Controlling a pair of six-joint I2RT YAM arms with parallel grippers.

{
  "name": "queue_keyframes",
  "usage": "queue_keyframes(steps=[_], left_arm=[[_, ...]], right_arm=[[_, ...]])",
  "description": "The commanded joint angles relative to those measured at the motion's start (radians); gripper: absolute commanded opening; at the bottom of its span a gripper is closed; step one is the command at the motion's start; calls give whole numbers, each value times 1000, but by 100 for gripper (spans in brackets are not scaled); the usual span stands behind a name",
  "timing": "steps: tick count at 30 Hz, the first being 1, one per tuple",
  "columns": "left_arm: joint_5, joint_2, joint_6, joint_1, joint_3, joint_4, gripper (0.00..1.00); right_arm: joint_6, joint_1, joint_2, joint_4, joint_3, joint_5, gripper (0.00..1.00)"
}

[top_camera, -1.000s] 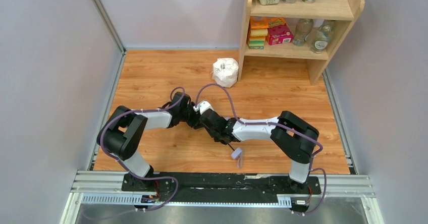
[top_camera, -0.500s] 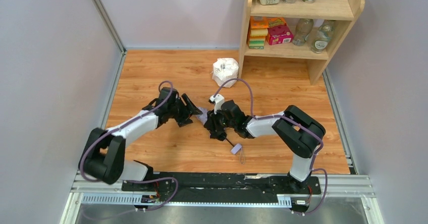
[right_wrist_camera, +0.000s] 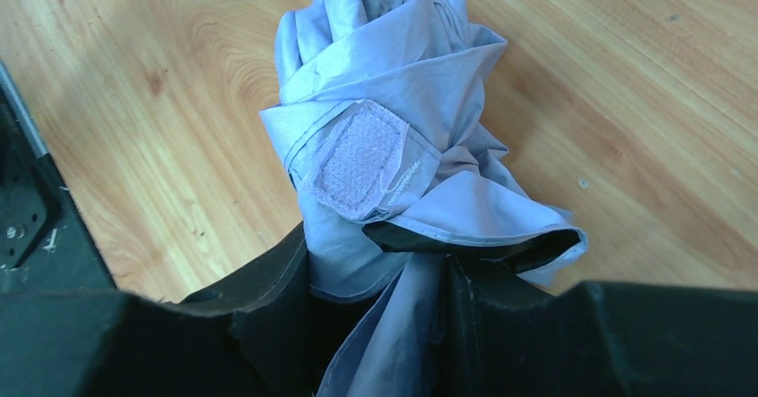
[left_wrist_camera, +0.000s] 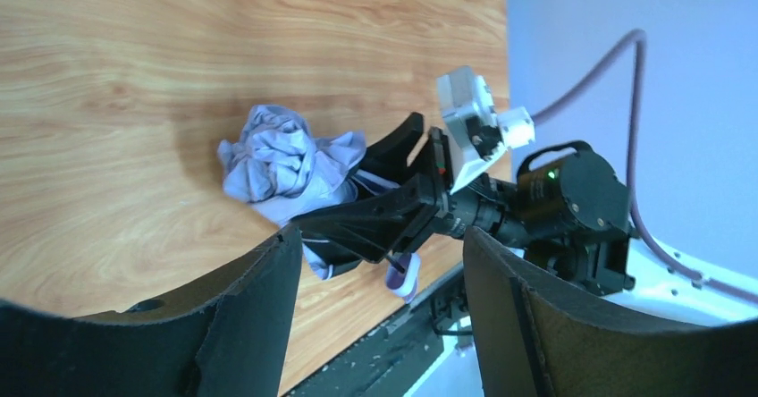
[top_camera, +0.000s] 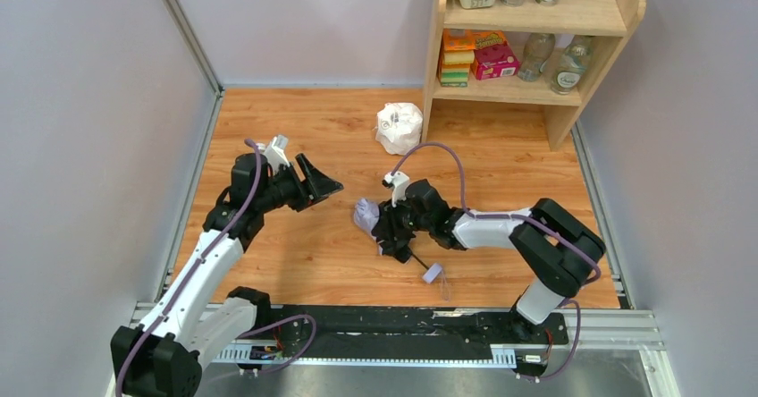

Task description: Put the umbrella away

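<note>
Wood-grain surface (top_camera: 295,272) with grey walls round it and a snack shelf (top_camera: 617,21) in the far right corner. From the overhead view, the umbrella (top_camera: 366,214) lay about mid-surface. Its canopy was scrunched into a loose wad and its little handle (top_camera: 433,273) stuck out toward the near edge on a thin black shaft. The right hand (top_camera: 386,236) was clamped on the canopy end. The left hand (top_camera: 317,182) hung off to the left, well apart, fingers spread and holding nothing. A white wrapped lump (top_camera: 399,126) sat by the shelf foot.

Left wrist view: it looked out between its own spread fingers at the wad (left_wrist_camera: 286,160), with the right hand (left_wrist_camera: 384,214) gripping it.

Right wrist view: fabric was pinched between the two fingers, and the velcro tab (right_wrist_camera: 357,160) sat on top of the wad, not fastened round anything.

My read is halfway at best. The canopy looked collapsed, but the folds were messy, the strap was loose, the shaft seemed partly out, and nothing was stowed yet.
</note>
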Motion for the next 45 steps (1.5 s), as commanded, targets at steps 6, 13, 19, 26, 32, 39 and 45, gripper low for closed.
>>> queue_keyframes(steps=[6, 13, 19, 26, 32, 39, 45], left_arm=[[237, -86, 63, 4, 55, 106, 67], [13, -116, 305, -157, 272, -171, 71], [-426, -77, 469, -346, 447, -337, 72], [-634, 55, 603, -481, 579, -406, 58], [-657, 136, 609, -548, 612, -386, 61], [-759, 245, 626, -642, 665, -350, 64], [-878, 336, 618, -668, 702, -360, 58]], right_arm=[[-109, -5, -282, -395, 226, 110, 0], [-122, -10, -338, -637, 455, 189, 0], [-49, -10, -342, -780, 604, 198, 0], [115, -10, -356, -875, 705, 305, 0], [239, -7, -345, -923, 765, 394, 0], [275, -4, -348, -923, 791, 428, 0], [279, 12, -345, -935, 813, 437, 0]])
